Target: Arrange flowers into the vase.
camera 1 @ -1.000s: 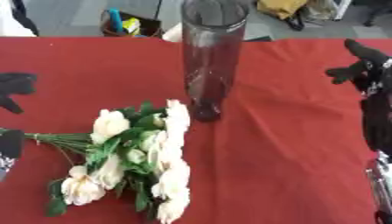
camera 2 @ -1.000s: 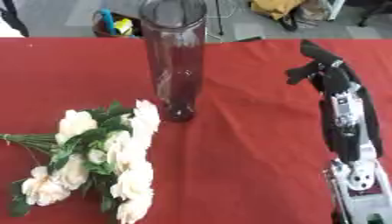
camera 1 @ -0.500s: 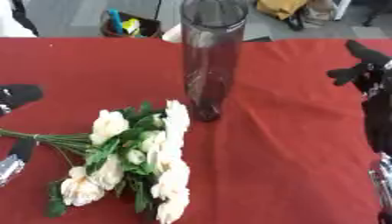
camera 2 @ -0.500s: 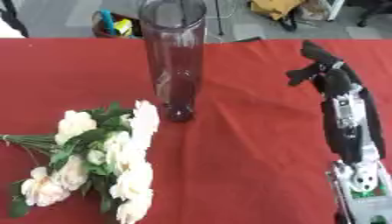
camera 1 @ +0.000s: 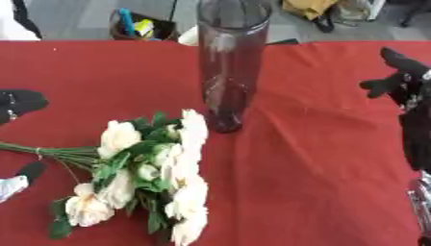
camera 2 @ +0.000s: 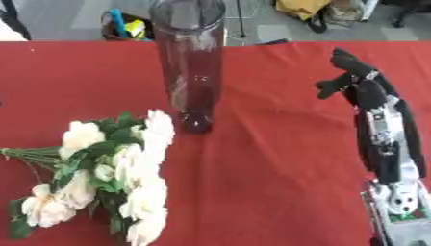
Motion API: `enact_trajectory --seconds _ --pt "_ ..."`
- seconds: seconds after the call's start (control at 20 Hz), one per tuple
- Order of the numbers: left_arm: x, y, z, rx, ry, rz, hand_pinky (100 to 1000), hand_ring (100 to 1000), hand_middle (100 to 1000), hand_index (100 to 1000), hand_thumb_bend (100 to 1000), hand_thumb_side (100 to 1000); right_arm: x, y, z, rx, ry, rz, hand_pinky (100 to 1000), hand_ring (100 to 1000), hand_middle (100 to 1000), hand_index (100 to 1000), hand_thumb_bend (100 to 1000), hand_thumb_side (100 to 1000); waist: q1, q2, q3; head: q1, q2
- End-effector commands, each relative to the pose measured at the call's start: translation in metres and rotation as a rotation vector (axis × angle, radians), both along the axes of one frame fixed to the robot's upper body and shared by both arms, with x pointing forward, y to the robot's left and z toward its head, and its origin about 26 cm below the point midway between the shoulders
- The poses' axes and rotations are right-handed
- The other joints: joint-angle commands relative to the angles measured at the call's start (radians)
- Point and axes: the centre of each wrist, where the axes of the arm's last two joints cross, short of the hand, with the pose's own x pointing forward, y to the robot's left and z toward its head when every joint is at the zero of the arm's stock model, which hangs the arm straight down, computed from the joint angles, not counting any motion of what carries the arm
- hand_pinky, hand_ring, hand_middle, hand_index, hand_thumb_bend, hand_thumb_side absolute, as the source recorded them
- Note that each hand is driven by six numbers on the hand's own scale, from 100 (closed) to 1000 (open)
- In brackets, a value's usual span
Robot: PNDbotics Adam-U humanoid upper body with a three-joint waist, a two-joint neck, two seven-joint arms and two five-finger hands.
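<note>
**Red-clothed desk — vase and bouquet**

Red cloth covers the desk (camera 1: 320,158). Tall clear glass cylinder vase (camera 2: 190,62) stands upright at centre. Cream rose bouquet with green leaves (camera 1: 147,175) lies flat just beside its base, stems pointing left. Right hand (camera 2: 353,77) — fingers relaxed, holding nothing — hangs well right. Left hand (camera 1: 19,103) shows at left edge; finger state unclear.

The vase (camera 2: 189,62) stands upright mid-counter (camera 2: 278,158); the flowers (camera 2: 109,168) lie before it to the left — blooms near its base, stems pointing left.
</note>
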Motion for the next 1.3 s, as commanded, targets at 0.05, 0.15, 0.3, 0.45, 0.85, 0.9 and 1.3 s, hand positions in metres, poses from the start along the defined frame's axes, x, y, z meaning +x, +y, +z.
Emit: enact_trajectory --seconds 0.05,0.15,0.3,0.45,0.85,0.9,1.3 --pt "0.002 0.007 0.014 0.064 0.0 0.025 766 886 914 1000 412 855 -0.003 -0.001 0.007 -0.022 -0.022 0.013 703 966 473 829 100 1000 0.005 -0.021 -0.002 0.006 -0.017" --pt "0.008 0.01 0.013 0.08 0.023 0.031 775 888 919 1000 463 883 -0.003 -0.001 0.007 -0.023 -0.02 0.016 703 965 473 829 100 1000 0.005 -0.024 -0.005 0.01 -0.03" --pt "0.016 0.015 0.012 0.09 0.051 0.043 773 888 918 1000 485 904 -0.003 0.0 0.007 -0.022 -0.017 0.018 704 967 472 828 100 1000 0.006 -0.025 -0.008 0.019 -0.045" --pt "0.024 0.019 0.01 0.087 0.073 0.045 770 887 913 1000 491 921 -0.003 0.0 0.006 -0.024 -0.014 0.022 704 968 472 829 100 1000 0.005 -0.023 -0.009 0.024 -0.051" --pt "0.039 0.022 -0.001 0.082 0.138 0.022 754 872 907 1000 474 922 -0.003 0.001 0.007 -0.023 -0.017 0.025 704 969 471 829 100 1000 0.001 -0.015 -0.015 0.037 -0.05" --pt "0.041 0.022 -0.002 0.086 0.146 0.02 752 872 906 1000 476 920 -0.003 0.001 0.007 -0.023 -0.017 0.026 705 970 470 829 100 1000 0.0 -0.014 -0.016 0.037 -0.049" --pt "0.05 0.02 -0.014 0.096 0.2 0.009 739 872 912 1000 449 932 -0.003 0.001 0.007 -0.019 -0.02 0.027 705 971 470 829 100 1000 -0.003 -0.008 -0.023 0.045 -0.04"
